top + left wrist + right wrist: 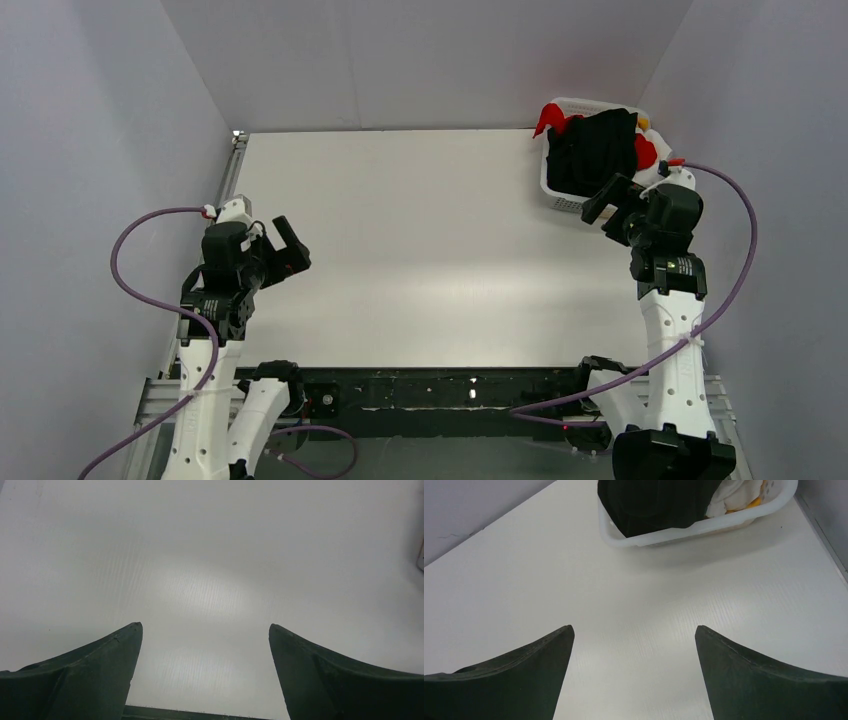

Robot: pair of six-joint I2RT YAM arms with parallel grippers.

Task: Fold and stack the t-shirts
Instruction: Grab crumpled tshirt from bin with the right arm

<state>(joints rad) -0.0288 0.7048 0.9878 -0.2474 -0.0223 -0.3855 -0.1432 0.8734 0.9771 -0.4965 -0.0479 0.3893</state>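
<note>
left gripper (205,626) spread wide, holding nothing, over table (420,250). right gripper (634,627) spread wide, near white lattice basket (566,204). black t-shirt (592,150), red t-shirt (553,119), white t-shirt (731,495), yellow t-shirt (750,502) heaped in basket, far right corner.

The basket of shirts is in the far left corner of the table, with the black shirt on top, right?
Not quite: the basket sits in the far right corner, not the left; the top external view shows it. The black shirt is on top.
</note>
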